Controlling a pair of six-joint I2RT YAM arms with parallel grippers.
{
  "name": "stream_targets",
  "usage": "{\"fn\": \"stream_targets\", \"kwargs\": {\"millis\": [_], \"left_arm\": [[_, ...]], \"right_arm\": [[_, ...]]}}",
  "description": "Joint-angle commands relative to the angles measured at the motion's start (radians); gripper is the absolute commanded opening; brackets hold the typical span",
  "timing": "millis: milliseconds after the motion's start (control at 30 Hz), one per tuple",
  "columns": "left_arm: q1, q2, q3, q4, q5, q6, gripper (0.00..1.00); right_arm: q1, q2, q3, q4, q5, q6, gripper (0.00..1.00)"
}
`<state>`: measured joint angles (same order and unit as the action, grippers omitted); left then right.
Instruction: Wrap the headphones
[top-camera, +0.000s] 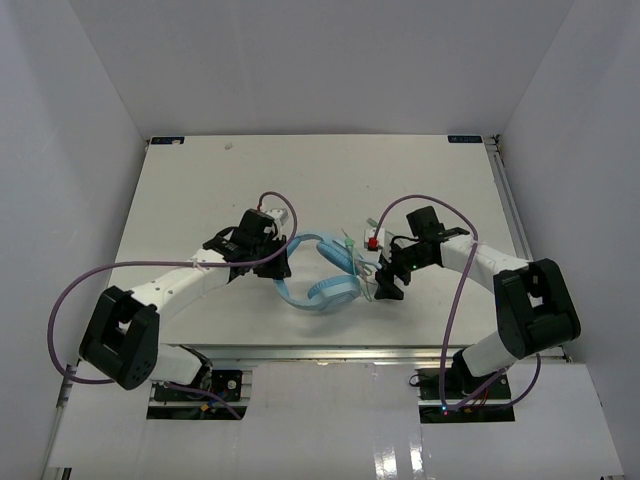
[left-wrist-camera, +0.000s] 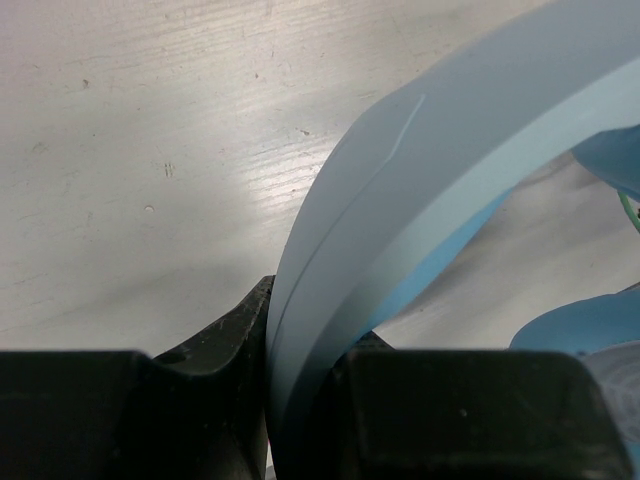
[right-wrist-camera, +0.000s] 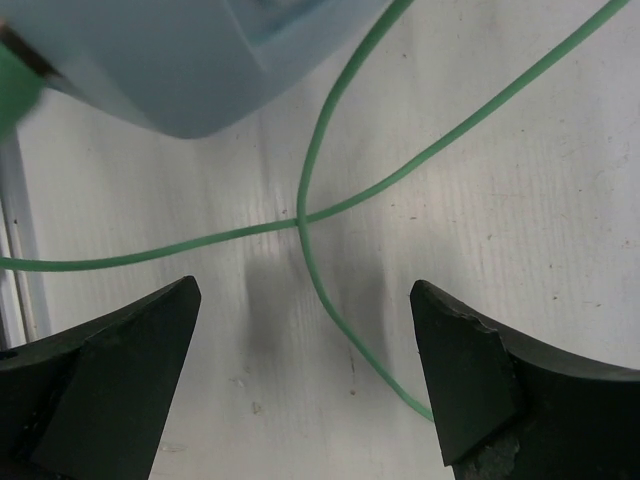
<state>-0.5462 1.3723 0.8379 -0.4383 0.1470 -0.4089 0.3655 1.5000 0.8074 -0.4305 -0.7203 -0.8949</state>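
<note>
Left jaws, nearest my lens, clamp the headband (left-wrist-camera: 400, 200) of the headphones (top-camera: 335, 290), anchoring them at the surface (top-camera: 200, 190) centre; right jaws gape right of centre over the cable (right-wrist-camera: 302, 222), to gather it.

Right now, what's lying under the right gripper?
Below the open right gripper the thin green cable crosses itself on the white table. A blue part of the headphones shows at the top; what it covers is hidden.
</note>
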Motion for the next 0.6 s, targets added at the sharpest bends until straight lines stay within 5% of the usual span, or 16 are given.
{"fn": "stream_targets", "kwargs": {"millis": [0, 333, 400, 567], "left_arm": [[0.0, -0.081, -0.006, 0.079, 0.063, -0.033, 0.0], [0.0, -0.113, -0.026, 0.099, 0.08, -0.047, 0.0], [0.0, -0.123, -0.032, 0.102, 0.083, -0.052, 0.0], [0.001, -0.146, -0.043, 0.109, 0.088, -0.063, 0.0]], "right_arm": [[0.023, 0.034, 0.018, 0.036, 0.028, -0.065, 0.91], [0.078, 0.078, 0.016, 0.101, 0.087, -0.127, 0.72], [0.077, 0.096, 0.028, 0.1, 0.059, -0.13, 0.53], [0.076, 0.11, 0.033, 0.086, -0.013, -0.125, 0.26]]}}
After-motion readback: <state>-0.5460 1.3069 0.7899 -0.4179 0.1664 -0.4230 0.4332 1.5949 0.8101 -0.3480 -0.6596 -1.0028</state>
